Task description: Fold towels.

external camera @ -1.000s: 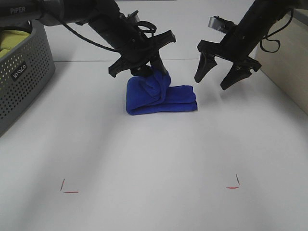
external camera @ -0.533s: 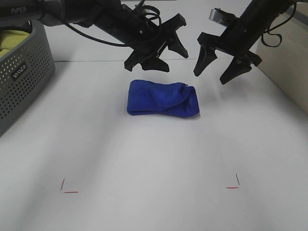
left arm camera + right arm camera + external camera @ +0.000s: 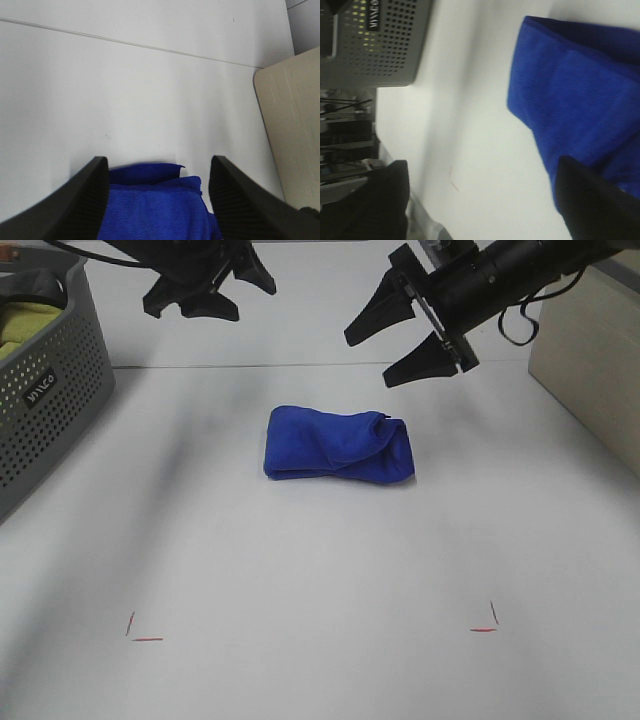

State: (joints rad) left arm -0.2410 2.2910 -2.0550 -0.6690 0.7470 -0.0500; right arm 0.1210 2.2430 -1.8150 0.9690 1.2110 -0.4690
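The royal-blue towel [image 3: 338,445] lies folded into a thick bundle on the white table [image 3: 320,560], free of both grippers. It also shows in the left wrist view [image 3: 152,205] and the right wrist view [image 3: 575,95]. My left gripper [image 3: 210,288] is open and empty, raised at the far left behind the towel. My right gripper [image 3: 395,340] is open and empty, raised and turned sideways above the towel's far right.
A grey perforated basket [image 3: 45,390] with a yellow-green cloth [image 3: 25,325] stands at the left edge. A beige box [image 3: 590,360] stands at the right. Two red corner marks [image 3: 140,632] [image 3: 485,620] lie near the front.
The left gripper let go of the towel, which dropped flat, then rose and drew back to the left. The right gripper lifted and rotated sideways toward the towel.
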